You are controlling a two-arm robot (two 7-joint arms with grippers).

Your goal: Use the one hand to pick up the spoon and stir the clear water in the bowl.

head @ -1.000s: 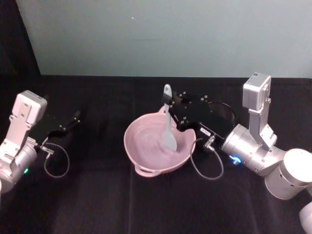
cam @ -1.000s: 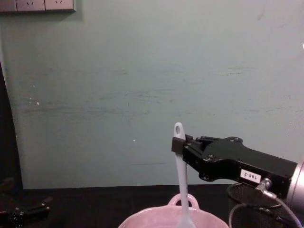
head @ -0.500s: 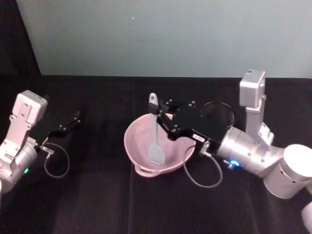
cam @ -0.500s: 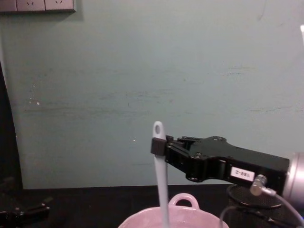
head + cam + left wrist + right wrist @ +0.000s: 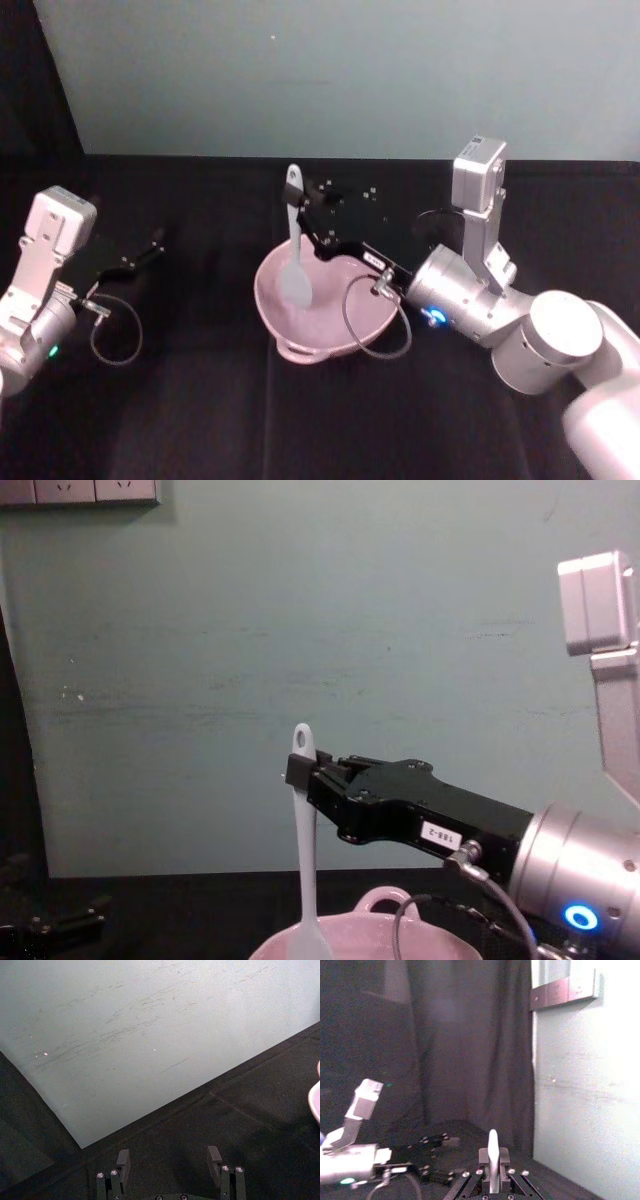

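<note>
The pale pink bowl (image 5: pixel 275 318) sits at the table's middle, its loop handle and rim low in the chest view (image 5: pixel 362 936). My right gripper (image 5: pixel 303 207) reaches in from the right and is shut on the white spoon (image 5: pixel 294 232) just below its holed handle end. The spoon (image 5: pixel 303 840) hangs nearly upright, with its flat head down inside the bowl's left part. The water is too faint to make out. The right wrist view has the spoon handle (image 5: pixel 492 1152) clamped between the fingers. My left gripper (image 5: pixel 150 245) rests open at the far left, nothing between its fingers (image 5: pixel 122 1159).
A black wire-mesh cup (image 5: pixel 434 222) stands behind the right wrist, right of the bowl. A cable (image 5: pixel 370 320) loops from the right wrist over the bowl's right rim. The table is covered in black cloth, with a pale green wall behind.
My right gripper has carried the spoon leftward over the bowl. The spoon head has swept from the bowl's right side to its left. The left arm has stayed still.
</note>
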